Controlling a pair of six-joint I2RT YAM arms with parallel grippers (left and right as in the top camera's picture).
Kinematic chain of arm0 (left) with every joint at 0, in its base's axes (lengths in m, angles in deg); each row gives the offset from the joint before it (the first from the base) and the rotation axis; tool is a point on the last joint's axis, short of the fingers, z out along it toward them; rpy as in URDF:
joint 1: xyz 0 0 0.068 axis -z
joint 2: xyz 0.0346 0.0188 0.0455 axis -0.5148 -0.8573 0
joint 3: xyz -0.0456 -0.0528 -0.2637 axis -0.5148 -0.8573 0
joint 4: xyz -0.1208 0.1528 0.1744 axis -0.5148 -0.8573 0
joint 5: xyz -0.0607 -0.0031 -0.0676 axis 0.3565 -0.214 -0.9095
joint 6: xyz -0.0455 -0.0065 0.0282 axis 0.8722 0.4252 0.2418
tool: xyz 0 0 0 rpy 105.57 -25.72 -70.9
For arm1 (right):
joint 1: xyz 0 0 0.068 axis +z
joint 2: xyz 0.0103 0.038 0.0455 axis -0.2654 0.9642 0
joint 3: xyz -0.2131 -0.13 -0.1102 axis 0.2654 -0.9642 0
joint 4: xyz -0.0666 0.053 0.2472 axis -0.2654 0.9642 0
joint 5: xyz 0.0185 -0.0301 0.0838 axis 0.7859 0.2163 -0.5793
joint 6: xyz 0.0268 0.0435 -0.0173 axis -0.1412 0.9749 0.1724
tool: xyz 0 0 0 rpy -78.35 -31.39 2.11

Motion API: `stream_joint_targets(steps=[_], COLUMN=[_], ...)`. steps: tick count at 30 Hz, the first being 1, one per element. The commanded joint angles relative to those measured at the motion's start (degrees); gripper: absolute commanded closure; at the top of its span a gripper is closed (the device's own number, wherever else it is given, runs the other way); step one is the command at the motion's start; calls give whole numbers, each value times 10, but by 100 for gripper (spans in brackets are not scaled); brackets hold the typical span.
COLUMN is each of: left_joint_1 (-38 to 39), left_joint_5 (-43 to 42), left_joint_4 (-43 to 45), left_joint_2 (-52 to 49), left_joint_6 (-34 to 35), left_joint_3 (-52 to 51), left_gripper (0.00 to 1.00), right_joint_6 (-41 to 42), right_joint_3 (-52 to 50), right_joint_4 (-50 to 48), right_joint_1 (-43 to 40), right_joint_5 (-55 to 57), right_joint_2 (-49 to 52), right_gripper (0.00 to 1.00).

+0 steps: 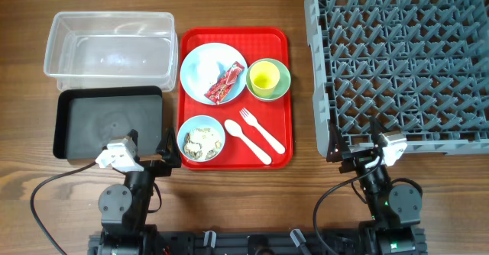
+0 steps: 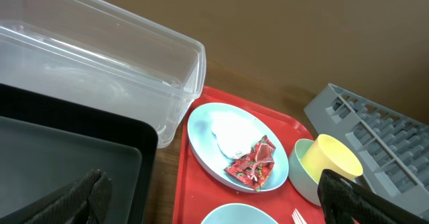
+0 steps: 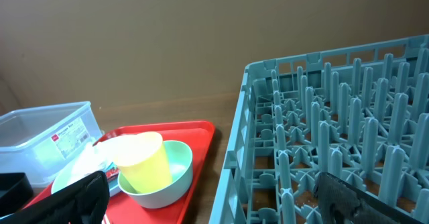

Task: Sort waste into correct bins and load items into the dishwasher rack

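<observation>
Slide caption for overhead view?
Loaded red serving tray between clear plastic tub, shallow black tray and large grey plastic dishwasher rack.

Red wrapper (image 1: 225,83), tissue (image 1: 203,71) on blue plate (image 1: 221,54); scraps (image 1: 203,139) in blue bowl (image 1: 182,141); yellow-green cup (image 1: 264,76) inside green bowl (image 1: 285,78).

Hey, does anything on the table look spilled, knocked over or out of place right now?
Nothing stands out. The cup stands upright inside the green bowl, the wrapper and tissue lie on the plate, the food scraps sit inside the blue bowl, and fork and spoon lie flat on the red tray.
</observation>
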Motion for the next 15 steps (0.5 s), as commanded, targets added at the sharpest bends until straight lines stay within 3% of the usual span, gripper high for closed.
stream_joint_targets(steps=[1, 5, 7, 11, 15], left_joint_1=[-4, -4, -4, -4, -4], left_joint_5=[-5, -18, -60, -126, -211], left_joint_4=[1, 2, 2, 10, 80], left_joint_2=[6, 6, 4, 3, 3], left_joint_6=[-3, -2, -3, -3, 22], left_joint_3=[-3, -3, -3, -3, 5], left_gripper=[0, 0, 0, 0, 0], right_joint_6=[8, 14, 62, 255, 291], right_joint_3=[0, 0, 0, 0, 11], right_joint_4=[-1, -2, -2, -4, -3], right_joint_1=[-4, -4, -4, -4, -4], right_joint_5=[-4, -5, -7, -13, -109], right_joint_2=[4, 4, 4, 4, 4], right_gripper=[0, 0, 0, 0, 0])
